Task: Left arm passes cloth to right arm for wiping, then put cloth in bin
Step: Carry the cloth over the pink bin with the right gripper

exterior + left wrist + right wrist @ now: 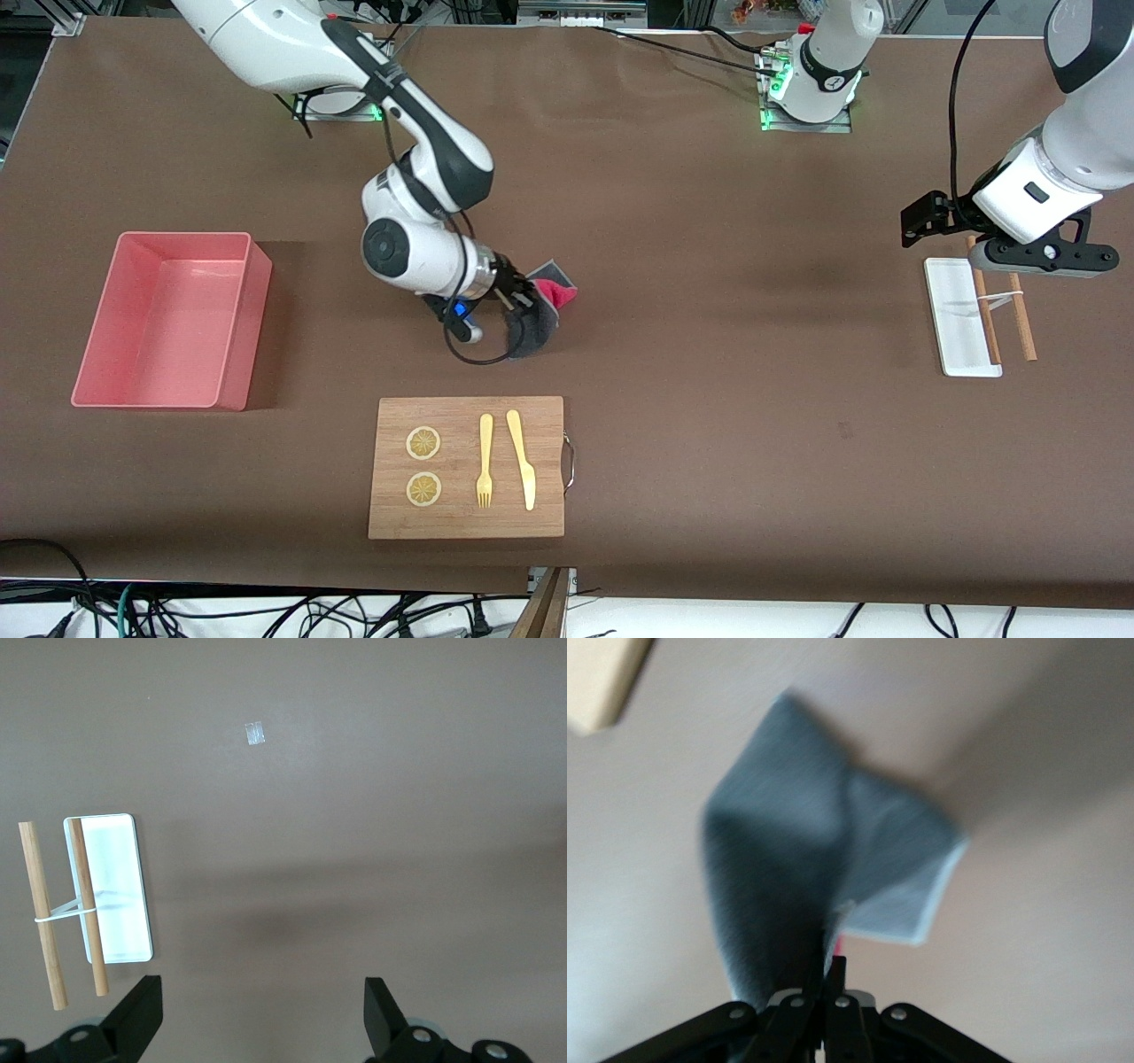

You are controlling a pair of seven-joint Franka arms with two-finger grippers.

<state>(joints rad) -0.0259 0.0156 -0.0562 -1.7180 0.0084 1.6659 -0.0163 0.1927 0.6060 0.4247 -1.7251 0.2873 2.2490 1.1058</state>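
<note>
Right gripper (518, 301), centre of the front view, has its fingers closed tight on the cloth (540, 310); the cloth hangs crumpled, grey face outward with a magenta-red fold showing, over bare table (709, 354) above the cutting board (467, 467). The bin (173, 319) stands at mid-left of that frame, well apart. The board carries 2 lemon slices (423, 443), 1 fork (485, 461) and 1 knife (521, 459). Left gripper (261, 1010), upper right of the front view, waits with fingers spread wide and nothing between them, over the white tray (961, 316) and 2 wooden sticks (1001, 306).
</note>
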